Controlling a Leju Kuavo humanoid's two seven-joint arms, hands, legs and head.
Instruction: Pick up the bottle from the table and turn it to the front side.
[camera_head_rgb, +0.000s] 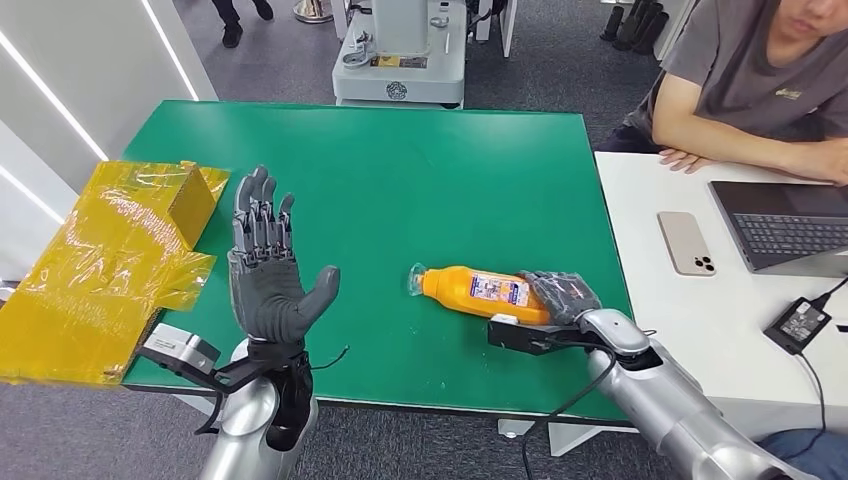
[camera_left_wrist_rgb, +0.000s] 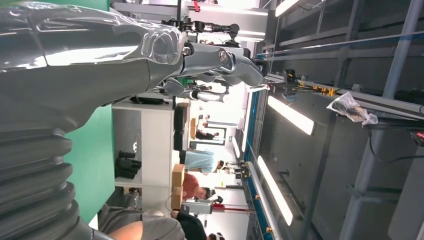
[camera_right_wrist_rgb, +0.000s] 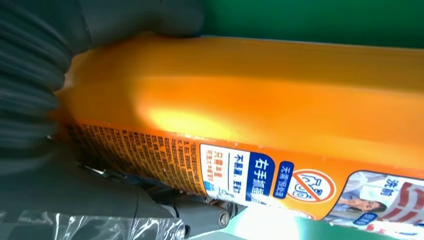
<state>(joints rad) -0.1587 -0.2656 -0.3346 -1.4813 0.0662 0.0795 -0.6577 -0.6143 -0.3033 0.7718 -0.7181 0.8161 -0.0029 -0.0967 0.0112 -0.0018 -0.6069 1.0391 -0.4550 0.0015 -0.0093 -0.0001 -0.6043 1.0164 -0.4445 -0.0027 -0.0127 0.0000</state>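
- The orange bottle (camera_head_rgb: 480, 291) is lying on its side on the green table (camera_head_rgb: 400, 160), a bit right of centre in the lower half of the head view, cap pointing toward the left of the frame.
- The right hand (camera_head_rgb: 562, 295) is sitting at the bottle's base end, fingers draped over the top of it. Up close in the right wrist view the bottle (camera_right_wrist_rgb: 260, 115) is pressing right up against the grey hand (camera_right_wrist_rgb: 55, 100), with a thumb or finger curling over its far edge, so I'm calling that a grasp closing on it while it's down on the table.
- Looks to me like the pick-up step is underway. The lift isn't happening yet.
- Next move is probably lifting it clear and rolling the wrist so the front label is facing out. The printed label is showing along one side right now, so I'm guessing it needs a fair bit of rotation.
- The left hand (camera_head_rgb: 268, 265) is hovering upright in the lower left of the frame, palm open, fingers spread, holding nothing, well apart from the bottle.
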